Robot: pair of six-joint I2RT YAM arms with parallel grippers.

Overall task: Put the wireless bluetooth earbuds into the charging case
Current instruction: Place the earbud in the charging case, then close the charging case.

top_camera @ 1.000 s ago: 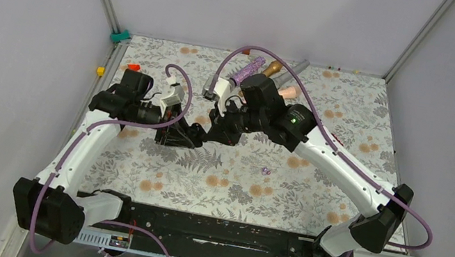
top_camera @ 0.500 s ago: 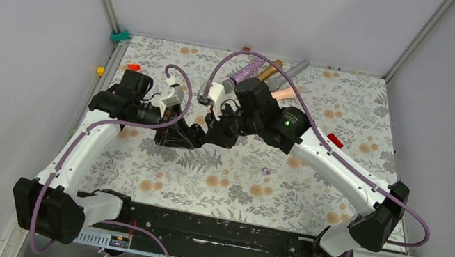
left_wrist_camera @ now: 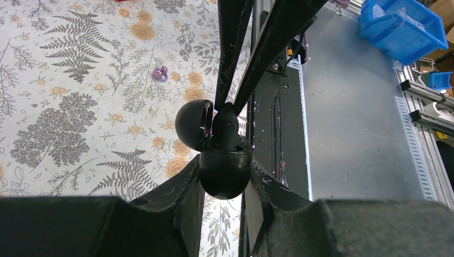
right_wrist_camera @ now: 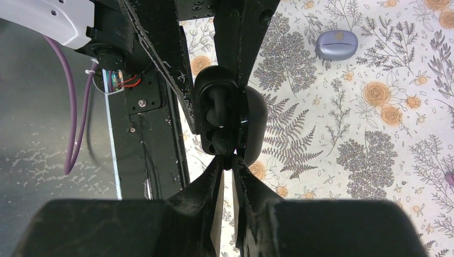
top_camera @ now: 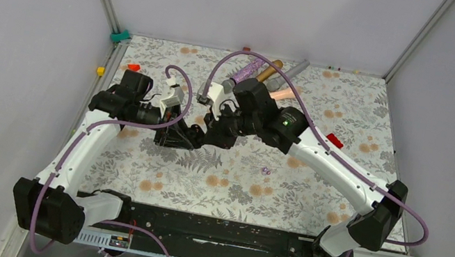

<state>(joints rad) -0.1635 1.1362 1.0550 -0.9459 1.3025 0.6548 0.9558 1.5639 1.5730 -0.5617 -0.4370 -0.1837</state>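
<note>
The left pincer [left_wrist_camera: 224, 184] is clamping the open black charging case [left_wrist_camera: 225, 174]. The right pincer [right_wrist_camera: 229, 165], pinched narrow, is gripping 1 black earbud [left_wrist_camera: 225, 124] inside it. Purple earbuds [top_camera: 266, 171] are lying on the desk [top_camera: 325, 117] at 4 o'clock from the case.

The table [top_camera: 354, 115] is covered by a pale cloth printed with grey ferns and orange flowers. Just off centre, toward 4 o'clock, two glossy purple bead-sized earbuds [top_camera: 265, 170] lie touching each other. At 12 o'clock, by the far edge, lie a glittery purple microphone [top_camera: 247, 70], a bronze microphone [top_camera: 271, 68], a grey microphone [top_camera: 298, 66] and a pink microphone [top_camera: 280, 94]. A small red block [top_camera: 335, 140] lies at 3 o'clock and a small orange-red piece [top_camera: 133, 66] at 10 o'clock. The right wrist view shows a lavender-grey oval case [right_wrist_camera: 336, 44] lying shut on the cloth.
</note>
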